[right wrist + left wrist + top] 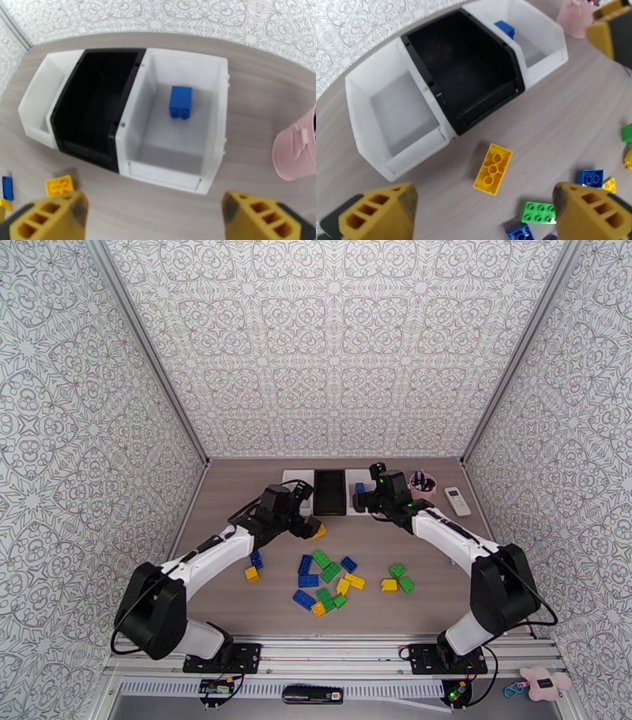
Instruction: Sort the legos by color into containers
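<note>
Counter (371, 544): carrying legos (330, 571)
Left hand (484, 197): hovering spread over yellow lego (493, 169)
Right hand (155, 201): hovering spread, white bin (215, 118) ahead

**MARKINGS CHECK: NOTHING LEGIBLE**

No text, brand, number or sign can be read. Containers (185, 57) and legos (493, 169) present plain, unprinted surfaces at close range. White remote (457, 500): face markings too small to make out.

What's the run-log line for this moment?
left claw: open, by yellow brick | right claw: open, at right white bin | blue brick: in that bin | black bin: empty
</note>
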